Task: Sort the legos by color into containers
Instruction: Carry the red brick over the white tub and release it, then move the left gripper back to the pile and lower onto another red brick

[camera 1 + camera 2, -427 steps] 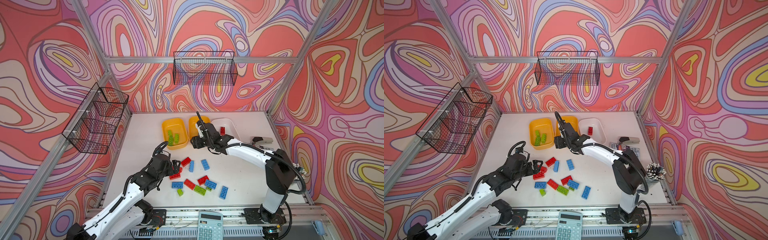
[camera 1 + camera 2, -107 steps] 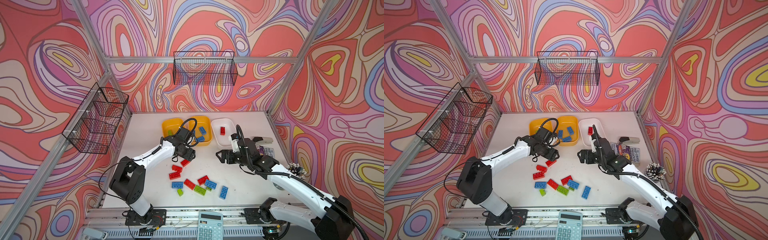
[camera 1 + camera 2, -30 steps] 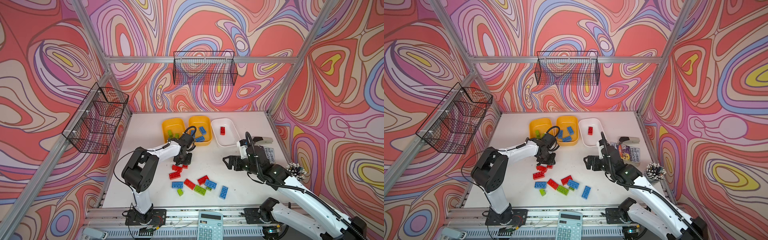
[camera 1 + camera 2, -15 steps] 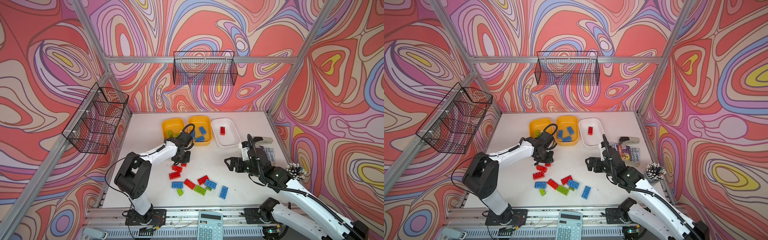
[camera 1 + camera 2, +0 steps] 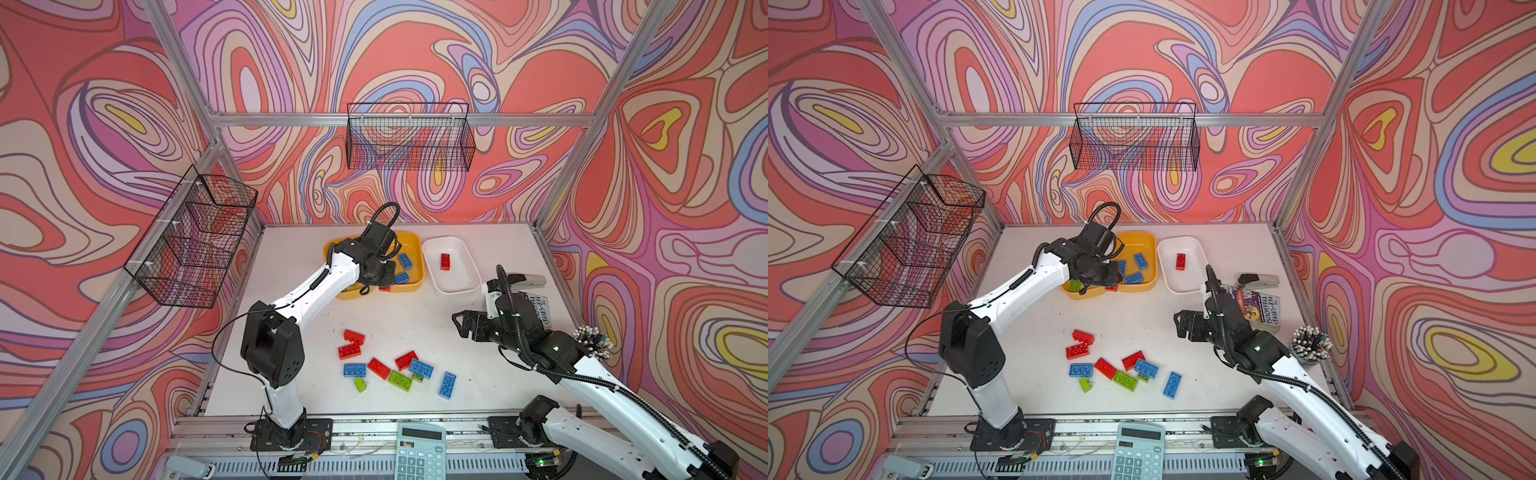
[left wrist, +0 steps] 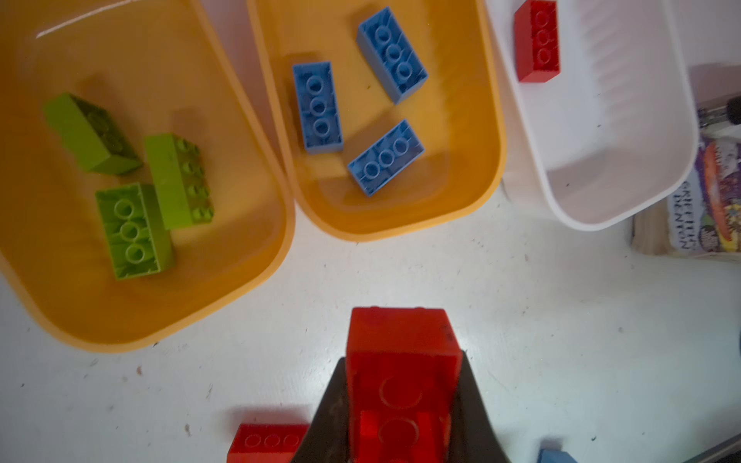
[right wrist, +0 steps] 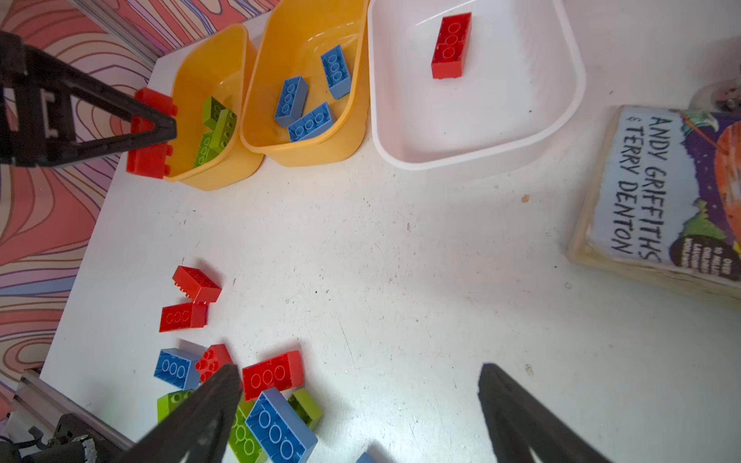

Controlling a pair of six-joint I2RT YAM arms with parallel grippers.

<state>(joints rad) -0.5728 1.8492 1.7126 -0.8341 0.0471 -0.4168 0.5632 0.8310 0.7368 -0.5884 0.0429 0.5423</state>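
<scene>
While the left end effector point(image 6: 401, 401) clamps a red plastic brick point(image 6: 399, 340), the white plastic tub point(image 5: 461, 278) sits rightward in both top views.

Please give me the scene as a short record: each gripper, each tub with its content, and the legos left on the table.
left gripper: shut on a red lego
right gripper: open, empty, over the table
outer yellow tub: three green legos
middle yellow tub: three blue legos
white tub: one other red lego
loose legos: four red, three blue, three green
</scene>
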